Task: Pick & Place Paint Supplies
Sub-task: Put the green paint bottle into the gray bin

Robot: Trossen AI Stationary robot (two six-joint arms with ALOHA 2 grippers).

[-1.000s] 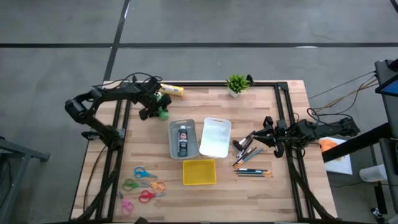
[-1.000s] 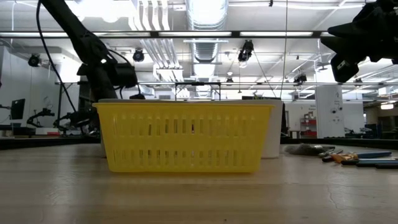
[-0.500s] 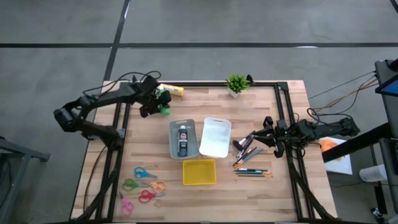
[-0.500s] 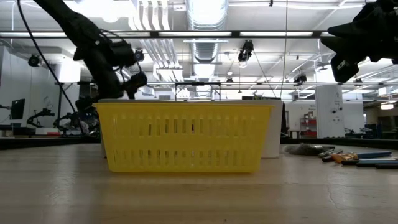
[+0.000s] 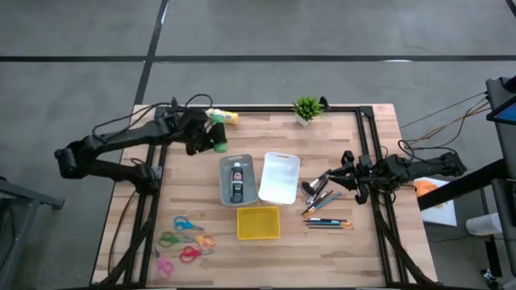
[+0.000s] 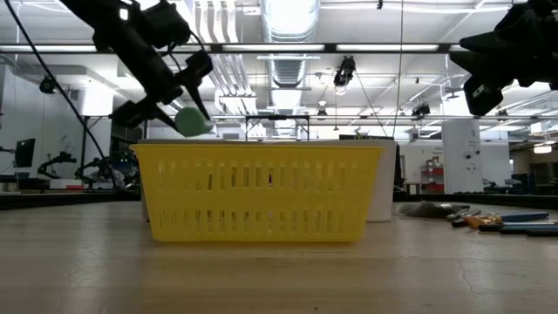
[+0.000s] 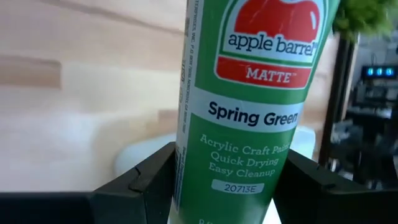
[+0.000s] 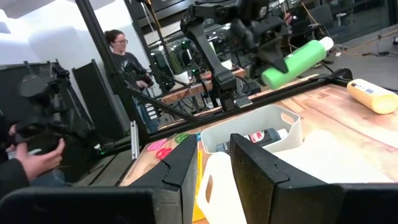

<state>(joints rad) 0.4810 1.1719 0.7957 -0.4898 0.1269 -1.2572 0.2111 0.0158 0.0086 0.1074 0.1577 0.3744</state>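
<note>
Fingers of the left gripper (image 5: 206, 142) were clamped around the green bottle (image 5: 216, 146), which I could see held clear of the table (image 5: 322, 250) in the low view, tilted, off the grey bin's far-left corner. The right gripper (image 5: 345, 174) waited at the table's right edge, over the brushes (image 5: 320, 193); its fingers stood slightly apart with nothing between them.

Going from the near edge outward: the scissors (image 5: 184, 238) lay near-left, the yellow basket (image 5: 258, 222) near-centre, the pencils (image 5: 329, 223) near-right. Behind those sat the grey bin (image 5: 236, 179) with the dark bottle (image 5: 237, 180) already inside, and the white bin (image 5: 279, 177) just right of it. Farther back, the yellow bottle (image 5: 224, 118) lay on its side by the far-left edge, and the plant (image 5: 306, 108) stood at the far edge.

I judged this the carry step: bottle lifted, not yet placed. My next move would call for swinging it rightward and nearer until it hung over the grey bin, lowering it beside the dark bottle, then opening the fingers.
</note>
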